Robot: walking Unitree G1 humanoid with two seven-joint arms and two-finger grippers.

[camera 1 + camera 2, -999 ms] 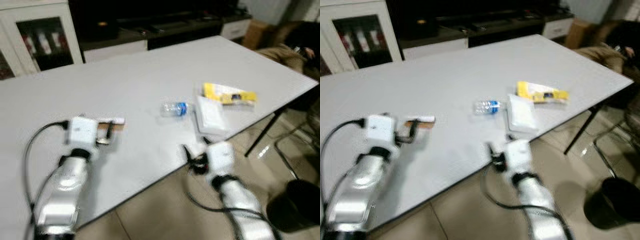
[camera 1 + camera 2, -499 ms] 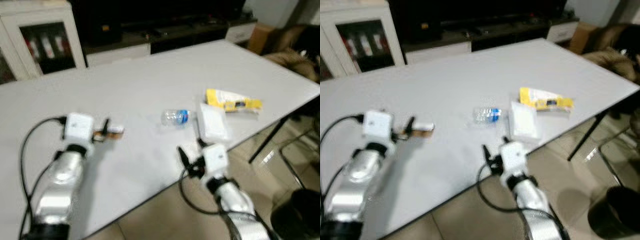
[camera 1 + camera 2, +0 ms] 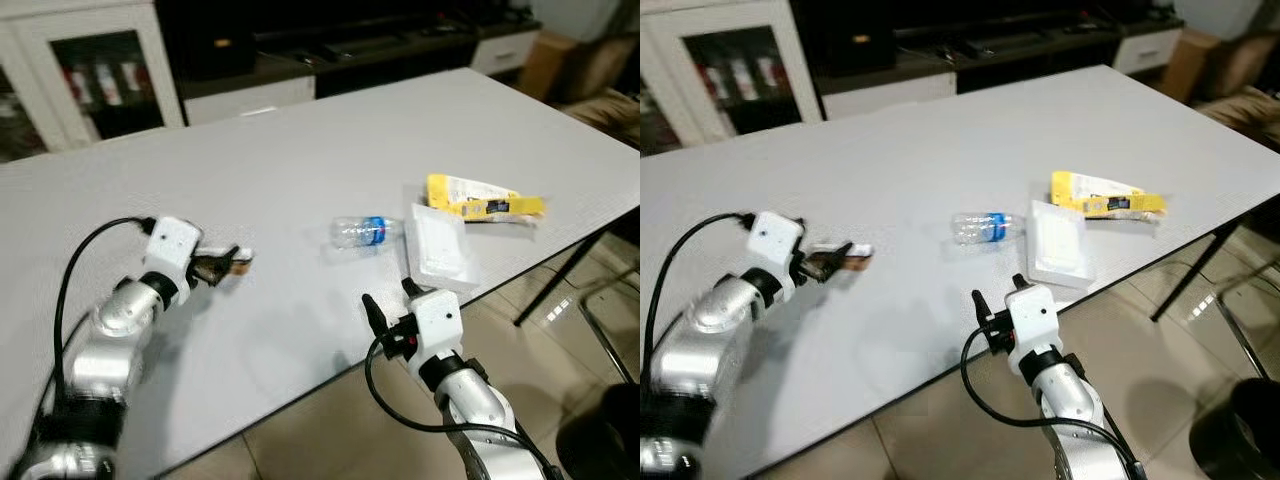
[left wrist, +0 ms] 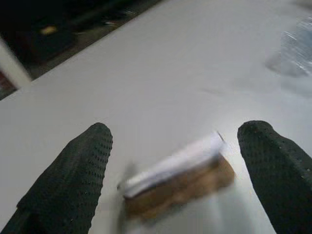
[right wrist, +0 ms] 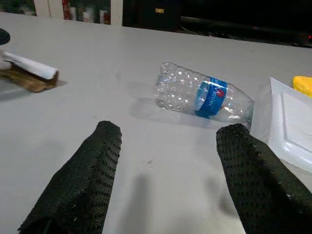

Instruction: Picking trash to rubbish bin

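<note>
Four bits of trash lie on the table [image 3: 300, 130]. From my head, the wrapper [image 3: 232, 266] sits at my left gripper [image 3: 222, 267].

Left wrist: fingers [image 4: 73, 180] apart, flanking it; closing crooked could flick it away.

Right wrist: fingers [image 5: 83, 180] apart, bottle [image 5: 202, 95] ahead; a nudge might roll it.

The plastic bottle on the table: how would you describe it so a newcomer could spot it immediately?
On the big white table, look toward the right-hand edge, where three bits of trash lie together. The plastic bottle lies on its side just left of the white foam tray and the yellow wrapper. It alone is clear, crumpled and wears a blue label.
</note>
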